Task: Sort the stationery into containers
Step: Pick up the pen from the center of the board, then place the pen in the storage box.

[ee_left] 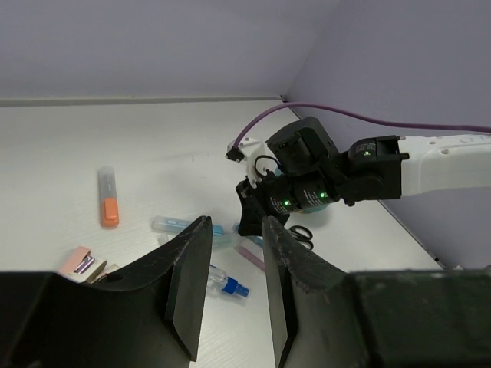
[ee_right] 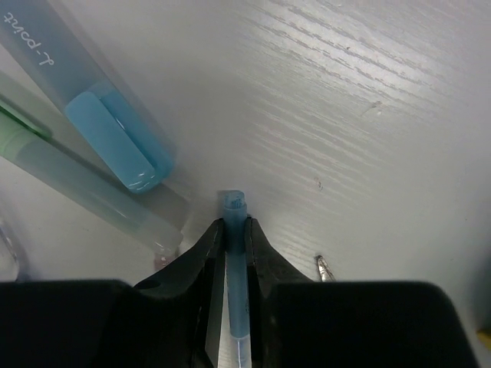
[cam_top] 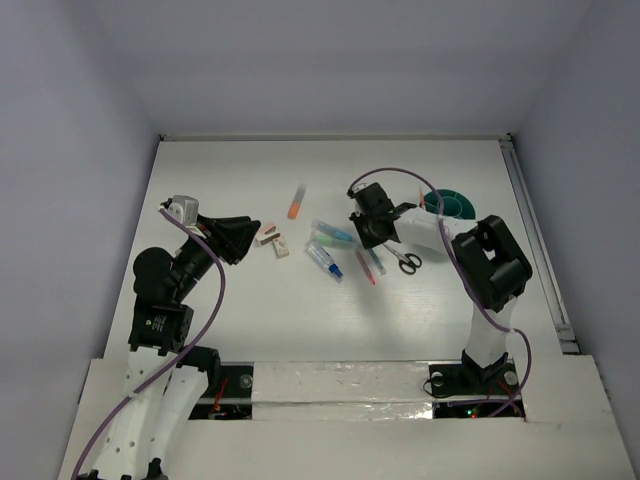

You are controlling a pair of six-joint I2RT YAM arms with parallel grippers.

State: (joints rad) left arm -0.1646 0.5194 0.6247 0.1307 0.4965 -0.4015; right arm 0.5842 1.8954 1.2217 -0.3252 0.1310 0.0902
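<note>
The right gripper (ee_right: 234,234) is down on the table (cam_top: 250,320) in the cluster of stationery just right of centre in the top view; in the right wrist view its two fingers (ee_right: 205,257) press in from both sides on a thin blue pen (ee_right: 234,208), whose capped end pokes up past the fingertips at lower centre. The blue highlighter (ee_right: 107,130) lies diagonally in the upper left of that frame, with the green highlighter (ee_right: 19,126) at the left edge beside it; both are apart from the fingers.

The left gripper (ee_left: 234,245) hangs above the table at the left of the top view; its jaws stand partly apart with nothing between them.

In the top view the orange marker (cam_top: 296,203) lies alone above centre; two small erasers (cam_top: 276,242) sit close to the left gripper's tip; the blue-capped clear pen (cam_top: 330,264) lies at centre, slanting down to the right; a red pen (cam_top: 365,268) and the black-handled scissors (cam_top: 405,262) lie just below the right gripper.

The teal cup (cam_top: 452,205) stands at the upper right of the table, just beyond the right arm; what is inside it cannot be told.
</note>
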